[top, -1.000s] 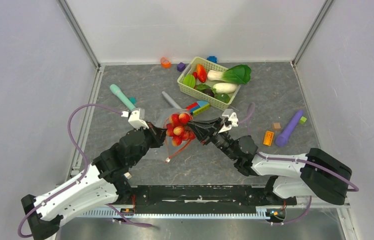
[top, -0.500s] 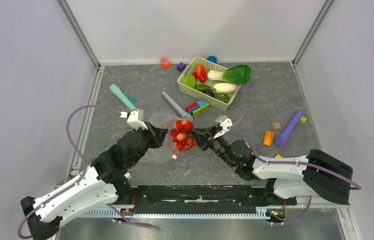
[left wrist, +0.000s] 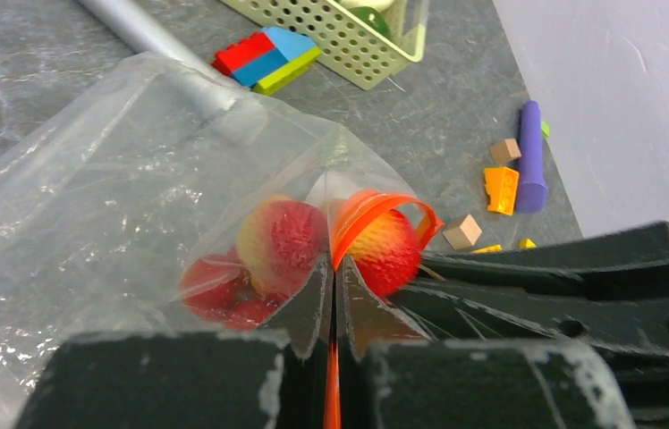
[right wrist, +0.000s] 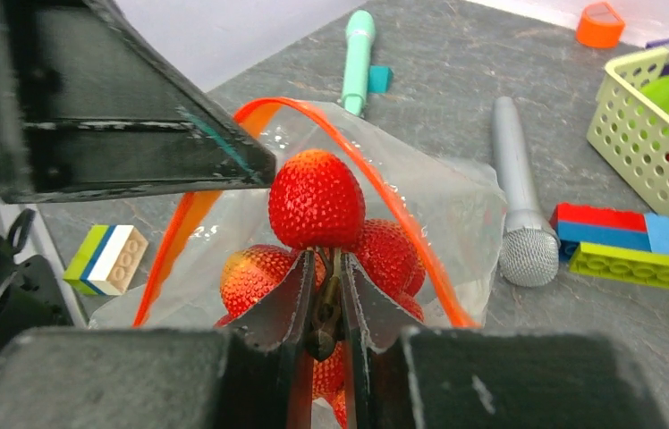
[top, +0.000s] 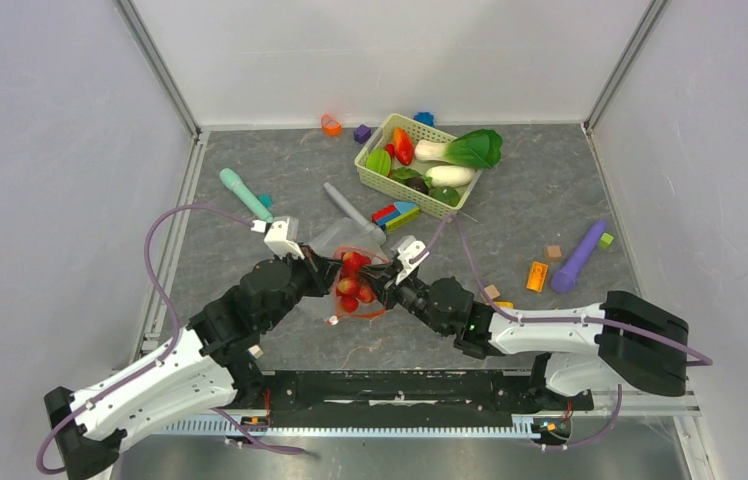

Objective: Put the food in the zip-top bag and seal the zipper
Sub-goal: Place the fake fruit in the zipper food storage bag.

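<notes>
The clear zip-top bag lies mid-table with its mouth held open. My left gripper is shut on the orange-red zipper strip, seen pinched between the jaws in the left wrist view. My right gripper is shut on the stem of the red berries, which sit inside the ring of the bag's mouth. The zipper loops around them. A small white slider hangs below. Bok choy, white radish and other food pieces lie in the pale green basket.
A grey stick tool lies partly under the bag. Stacked coloured blocks sit beside the basket. A teal stick is at the left, a purple stick and an orange block at the right.
My right gripper has moved left and nearer with the berries, carrying them into the bag's mouth. The left gripper has shifted slightly with the zipper strip; the bag's mouth moved with it.
</notes>
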